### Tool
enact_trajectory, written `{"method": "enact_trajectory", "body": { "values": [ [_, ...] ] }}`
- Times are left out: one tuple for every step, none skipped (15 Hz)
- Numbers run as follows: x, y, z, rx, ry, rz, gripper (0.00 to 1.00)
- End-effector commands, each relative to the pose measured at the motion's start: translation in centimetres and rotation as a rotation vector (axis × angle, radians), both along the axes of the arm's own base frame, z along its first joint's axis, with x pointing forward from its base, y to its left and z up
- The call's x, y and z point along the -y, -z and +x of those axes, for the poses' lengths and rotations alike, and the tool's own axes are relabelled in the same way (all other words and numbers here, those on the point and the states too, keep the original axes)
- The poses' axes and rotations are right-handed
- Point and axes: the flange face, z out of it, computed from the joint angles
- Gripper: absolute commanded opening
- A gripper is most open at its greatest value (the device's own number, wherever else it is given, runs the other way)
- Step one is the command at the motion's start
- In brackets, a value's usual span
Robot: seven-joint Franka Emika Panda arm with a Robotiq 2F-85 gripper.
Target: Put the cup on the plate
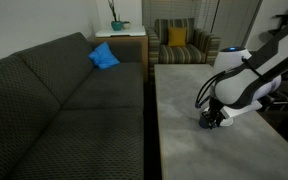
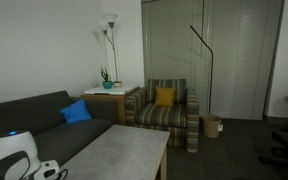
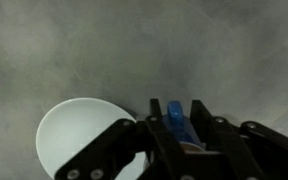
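Observation:
In the wrist view my gripper is shut on the dark blue cup; its blue wall stands between the two black fingers. The white plate lies on the grey table just left of the cup, partly behind my left finger. The cup sits beside the plate, not over it. I cannot tell whether the cup rests on the table or hangs just above it. In an exterior view the gripper is low over the table's near part. In the exterior views the arm hides most of the cup and the plate.
A long grey table runs beside a dark grey couch with a blue cushion. A striped armchair and a wooden side table with a plant stand at the far end. A floor lamp stands by the blinds.

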Motion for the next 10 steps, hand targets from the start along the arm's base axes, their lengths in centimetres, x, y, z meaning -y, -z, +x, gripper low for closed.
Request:
{"method": "enact_trajectory", "body": {
  "values": [
    [0.18,0.07,-0.03,-0.004,-0.008,0.020,0.28],
    [0.17,0.05,-0.02,-0.005,-0.009,0.019,0.27],
    [0.16,0.05,-0.01,-0.006,-0.011,0.017,0.17],
    [0.16,0.03,0.02,-0.006,-0.011,0.017,0.18],
    [0.16,0.00,0.04,-0.005,-0.011,0.016,0.15],
    [0.17,-0.01,0.06,-0.005,-0.011,0.017,0.10],
    [0.18,-0.02,0.08,-0.005,-0.011,0.018,0.12],
    [0.15,-0.03,0.08,-0.005,-0.012,0.019,0.09],
    [0.14,-0.05,0.11,-0.005,-0.012,0.019,0.08],
    [0.15,-0.07,0.13,-0.005,-0.012,0.019,0.08]
  ]
}}
